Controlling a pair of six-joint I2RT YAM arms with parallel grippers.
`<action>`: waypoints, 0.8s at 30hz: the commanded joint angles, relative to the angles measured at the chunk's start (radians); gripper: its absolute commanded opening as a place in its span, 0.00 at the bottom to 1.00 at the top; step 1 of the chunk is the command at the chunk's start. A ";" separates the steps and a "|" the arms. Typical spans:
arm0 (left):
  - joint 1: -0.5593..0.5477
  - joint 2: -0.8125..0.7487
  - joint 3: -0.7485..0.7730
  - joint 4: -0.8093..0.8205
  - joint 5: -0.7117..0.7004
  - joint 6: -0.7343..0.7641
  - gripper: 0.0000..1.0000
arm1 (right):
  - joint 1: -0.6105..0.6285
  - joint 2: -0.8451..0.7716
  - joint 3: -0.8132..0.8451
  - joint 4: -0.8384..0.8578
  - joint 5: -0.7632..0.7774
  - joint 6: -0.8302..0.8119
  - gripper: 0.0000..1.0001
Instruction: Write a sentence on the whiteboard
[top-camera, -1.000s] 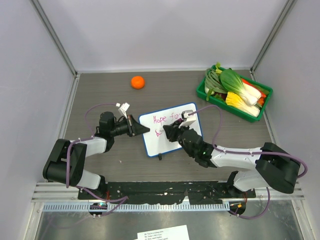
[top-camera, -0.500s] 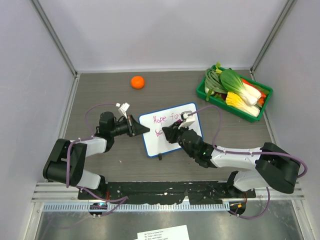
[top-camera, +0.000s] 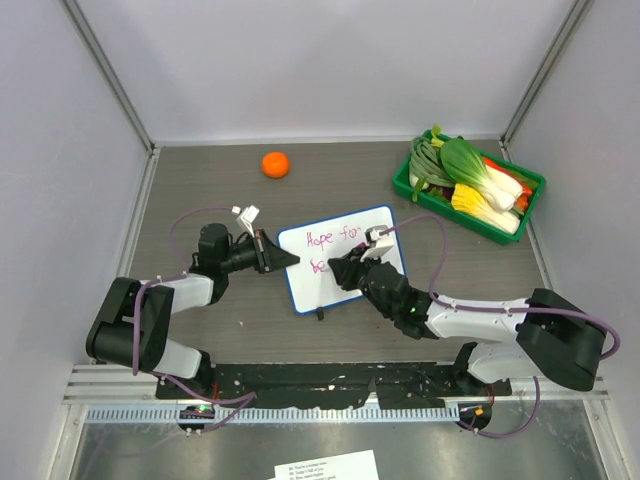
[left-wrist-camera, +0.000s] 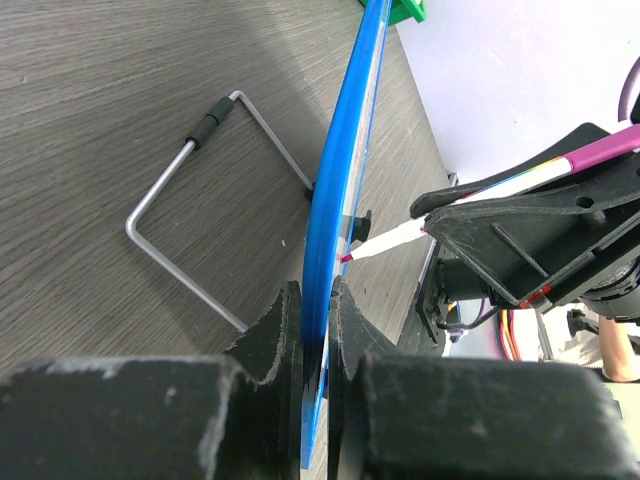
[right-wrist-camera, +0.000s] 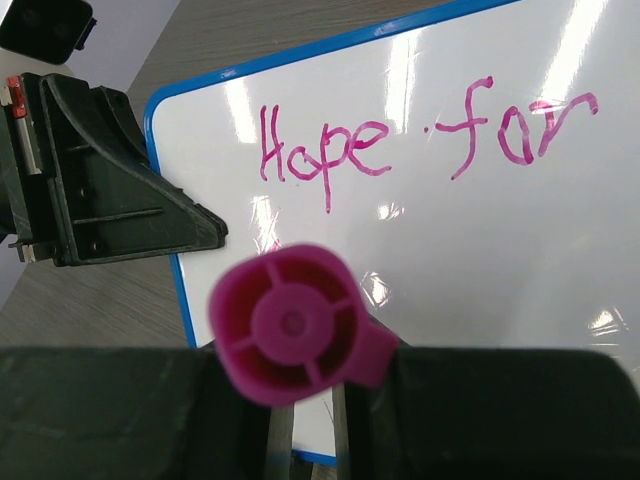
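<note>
Whiteboard (top-camera: 312, 288) stands propped mid-table (top-camera: 330, 185), left claw (top-camera: 288, 258) pinched shut on its blue left edge to brace it against writing pressure, right claw (top-camera: 342, 270) closed round the pink marker (right-wrist-camera: 290, 325), tip at the sentence (right-wrist-camera: 345, 150), second line.

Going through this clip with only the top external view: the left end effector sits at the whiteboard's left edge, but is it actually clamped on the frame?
Observer: Yes. The left wrist view shows the left end effector shut on the whiteboard's blue frame, one finger on each face.
Reviewer: What is the right one holding?
Observer: The right end effector is shut on a pink marker; its wrist camera looks down the barrel's back end.
Reviewer: Is the tip on the board?
Observer: From the left wrist, the tip appears to touch the white face.
</note>
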 joint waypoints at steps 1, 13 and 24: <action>-0.008 0.039 -0.021 -0.149 -0.155 0.125 0.00 | -0.001 -0.026 -0.018 -0.048 0.045 -0.001 0.01; -0.008 0.037 -0.021 -0.151 -0.158 0.127 0.00 | -0.001 -0.077 0.010 -0.074 0.087 -0.037 0.01; -0.008 0.036 -0.019 -0.152 -0.158 0.127 0.00 | -0.003 -0.109 0.048 -0.031 0.078 -0.050 0.01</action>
